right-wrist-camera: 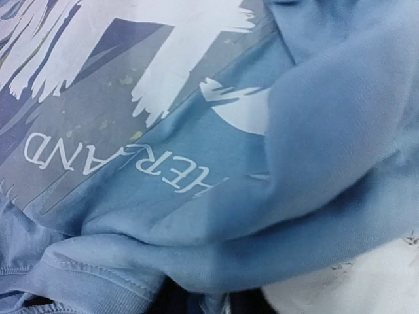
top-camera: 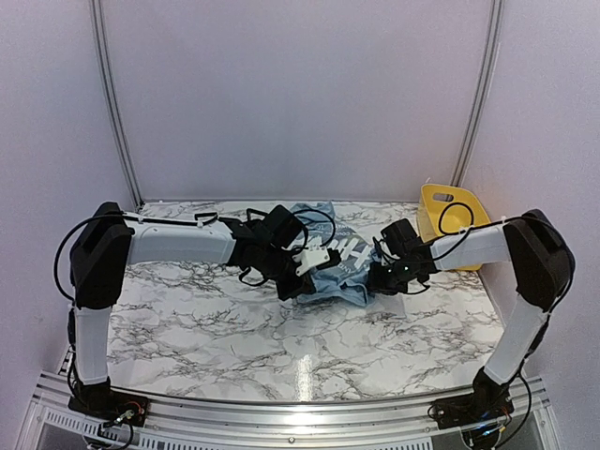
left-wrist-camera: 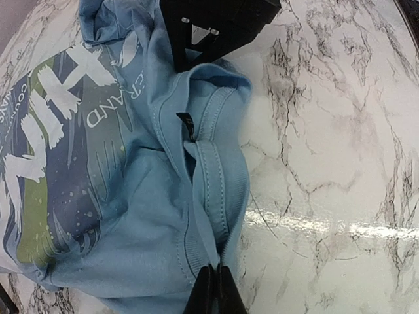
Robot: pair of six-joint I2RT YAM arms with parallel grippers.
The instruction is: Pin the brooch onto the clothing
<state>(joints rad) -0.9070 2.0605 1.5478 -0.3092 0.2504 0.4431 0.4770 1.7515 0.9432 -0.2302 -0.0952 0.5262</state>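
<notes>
the clothing (top-camera: 330,269) is lying bunched in a heap on the desk (top-camera: 234,328), slightly right of centre and toward the far side, with its printed chest partly facing up and folded over on itself. the left end effector (left-wrist-camera: 213,289) is reaching in from the left and is pinching the ribbed collar (left-wrist-camera: 213,176) with its jaws pressed together on the fabric edge. a small dark label (left-wrist-camera: 186,124) is showing just inside that neckline. the right end effector (top-camera: 381,278) is pressing into the right side of the heap. its wrist view is filling with blue cloth and white lettering, and its jaws are standing slightly open and closing, but i cannot tell whether they are gripping any fabric.

no brooch is showing in any view: not on the shirt, not on the bare marble, not in either end effector. a yellow basket (top-camera: 448,212) is sitting at the far right corner, and its contents are too small to make out.

judging by this, the task is sitting at an early stage. the shirt is being gathered or straightened, nothing is pinned, and the garment is looking too crumpled to offer a flat spot. spreading the cloth, fetching the brooch and fixing it on are all remaining.
</notes>
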